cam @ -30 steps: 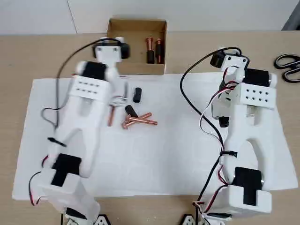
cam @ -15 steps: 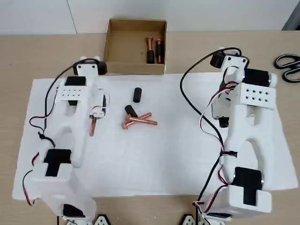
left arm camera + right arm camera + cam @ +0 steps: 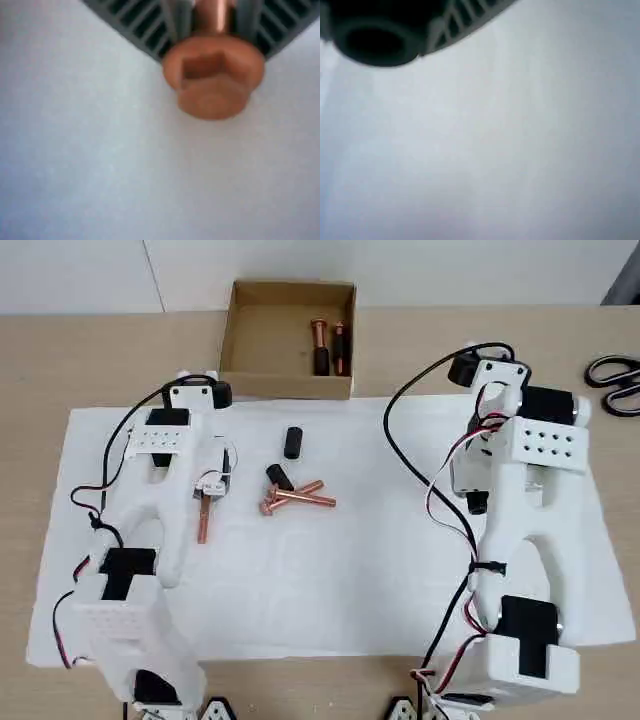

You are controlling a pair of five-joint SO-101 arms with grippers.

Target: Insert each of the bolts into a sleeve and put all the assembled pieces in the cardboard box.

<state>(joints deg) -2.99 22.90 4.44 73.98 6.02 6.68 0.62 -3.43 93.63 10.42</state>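
High view: left tool [image 3: 208, 490], angled downward, clamps bolt [image 3: 203, 520]; right tool [image 3: 474, 488] grips sleeve [image 3: 478, 503].

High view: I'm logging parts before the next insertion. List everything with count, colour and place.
cardboard box: 1, brown, far side of table
sheet: 1, white, over the table
assembled pieces: 2, copper and black, in the box
loose bolts: at least 2, copper, mid-sheet
loose sleeves: 2, black, beside those bolts
scissors: 1, black, far right edge
left gripper: 1, white arm, shut on a copper bolt
right gripper: 1, white arm, shut on a black sleeve
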